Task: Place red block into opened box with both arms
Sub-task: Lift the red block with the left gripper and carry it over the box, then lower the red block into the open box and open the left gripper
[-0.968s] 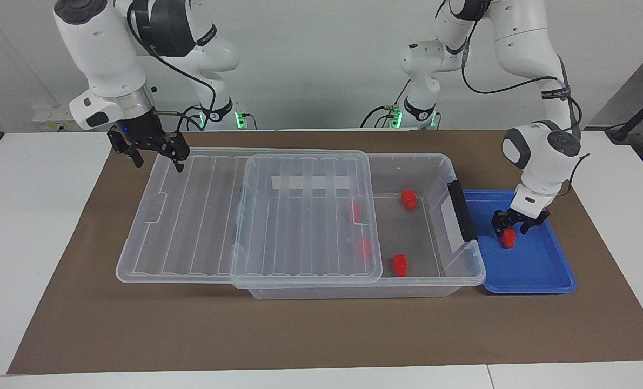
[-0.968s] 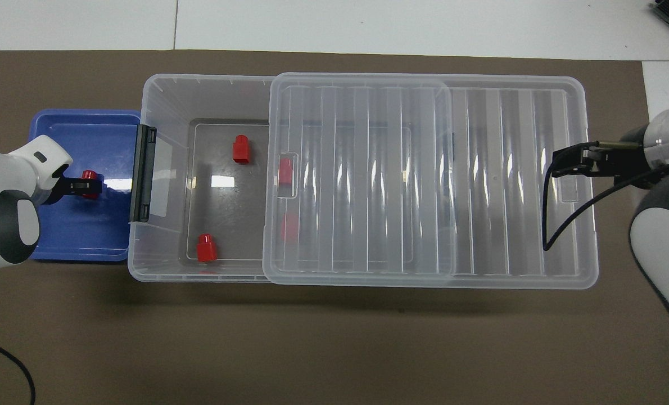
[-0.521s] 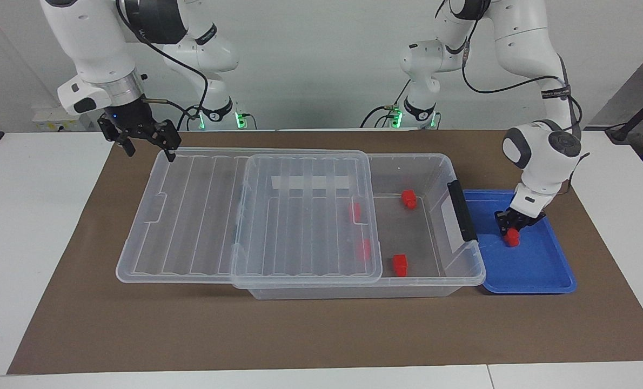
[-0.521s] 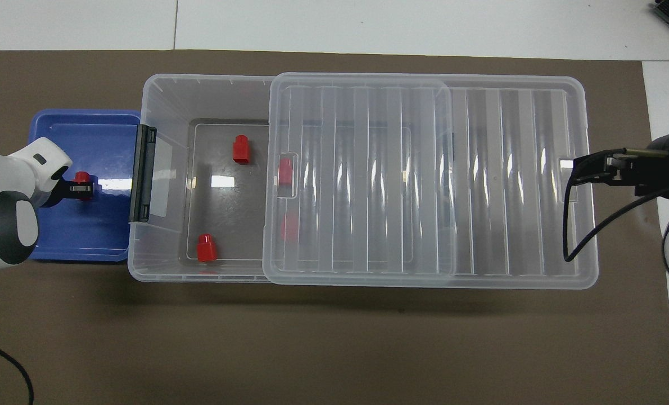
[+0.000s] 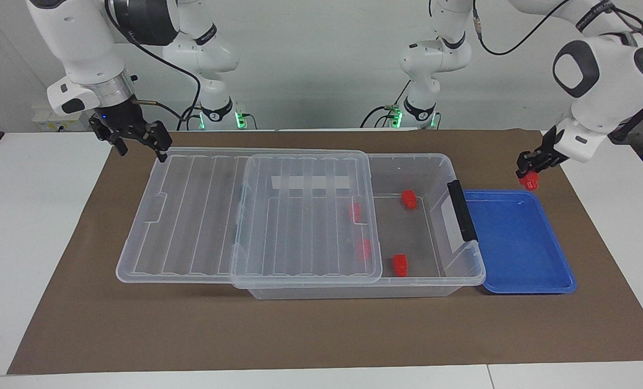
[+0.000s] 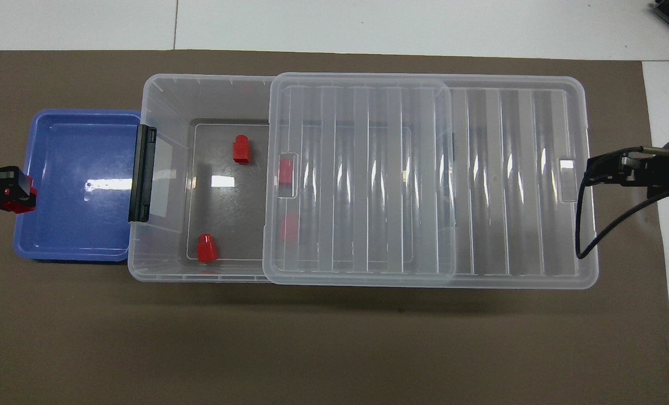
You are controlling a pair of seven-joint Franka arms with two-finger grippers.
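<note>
The left gripper (image 5: 529,172) is clamped on the red block (image 5: 530,181), up over the blue tray's (image 5: 521,243) edge. The lid (image 5: 256,216) covers half the box (image 5: 451,270). The right gripper (image 5: 138,143), fingers apart, seems to hang near the middle of the lid's far short edge.

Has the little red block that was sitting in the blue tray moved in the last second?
Yes. The left gripper has lifted the red block out of the blue tray; it now hangs above the tray's edge farthest from the box.

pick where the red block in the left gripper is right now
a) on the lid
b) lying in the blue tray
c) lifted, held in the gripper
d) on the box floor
c: the left gripper is shut on the red block, raised above the blue tray.
</note>
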